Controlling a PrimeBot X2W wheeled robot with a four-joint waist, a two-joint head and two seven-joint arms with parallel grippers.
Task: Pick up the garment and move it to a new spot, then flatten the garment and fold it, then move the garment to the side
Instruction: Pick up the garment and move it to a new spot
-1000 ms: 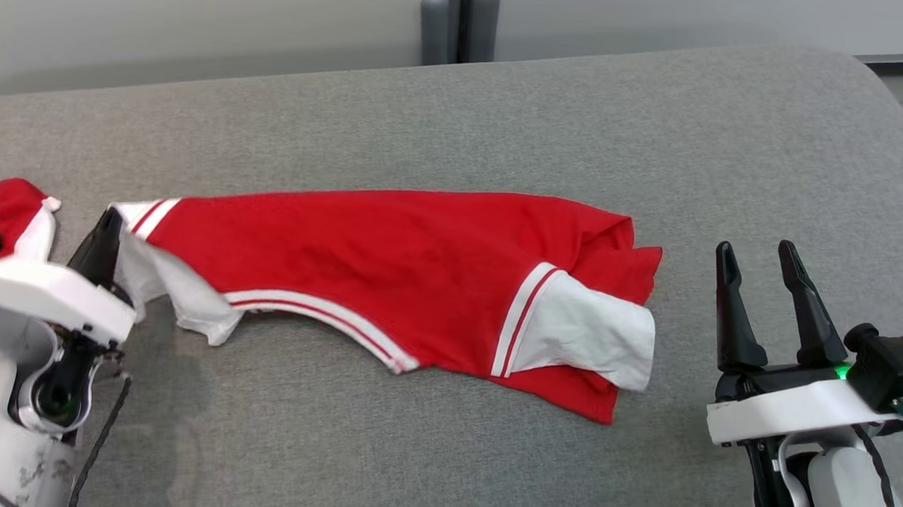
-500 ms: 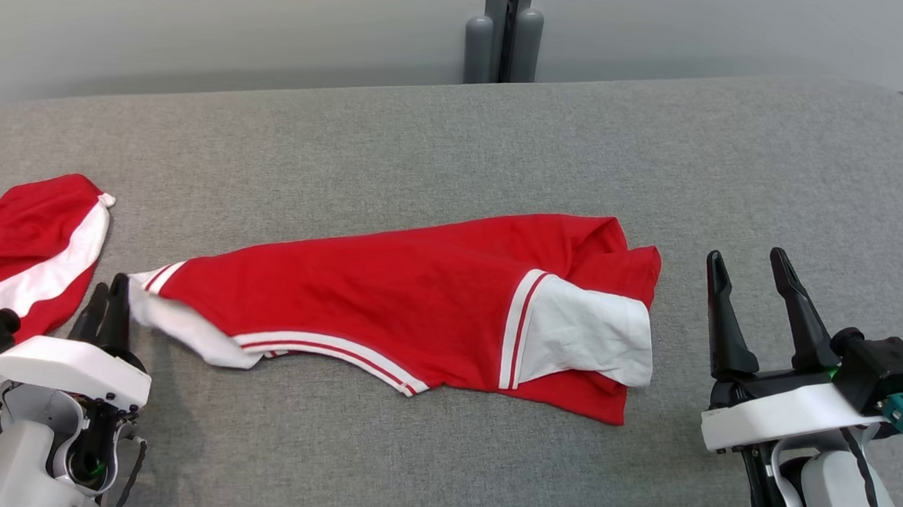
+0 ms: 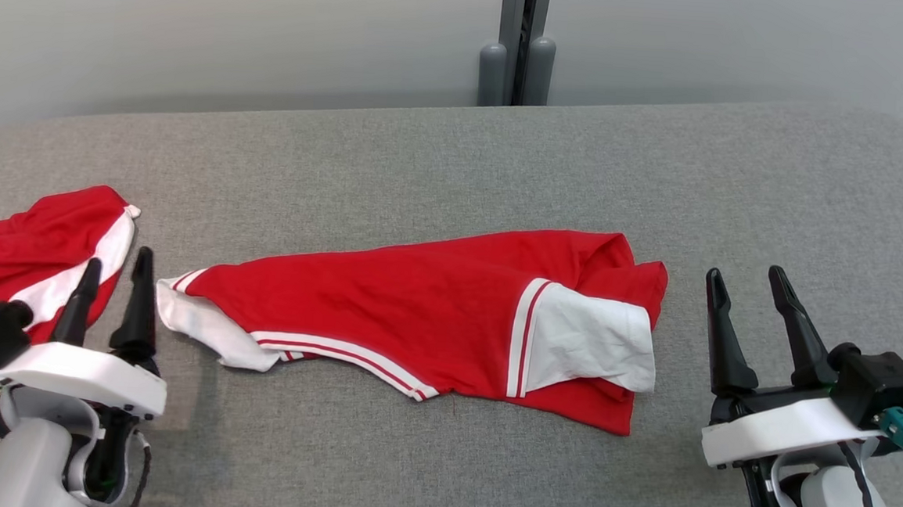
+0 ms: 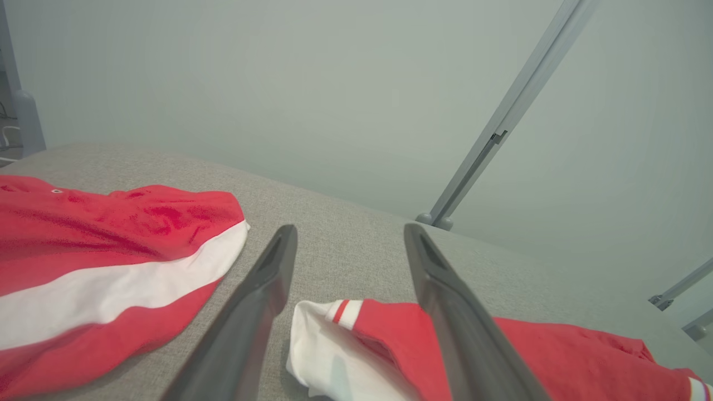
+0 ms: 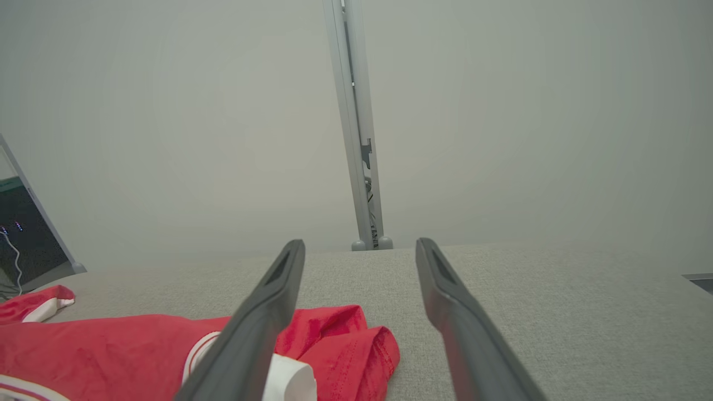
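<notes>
A red garment (image 3: 416, 314) with white striped cuffs lies folded and stretched across the middle of the grey padded surface. Its white left end (image 4: 334, 362) rests just ahead of my left gripper (image 3: 118, 264), which stands open and holds nothing; the cloth lies free below and to the right of the fingers (image 4: 262, 301). My right gripper (image 3: 747, 283) hovers open to the right of the garment's bunched red end (image 5: 345, 345), apart from it.
A second red garment (image 3: 20, 251) with a broad white stripe (image 4: 111, 289) lies at the far left of the grey surface (image 3: 504, 155). A pale wall with a grey post (image 3: 518, 54) stands behind. The surface curves off at the right.
My left gripper has opened and let go of the garment's white left end, which now lies on the surface. The head camera has also shifted, moving the whole picture rightward and down.
</notes>
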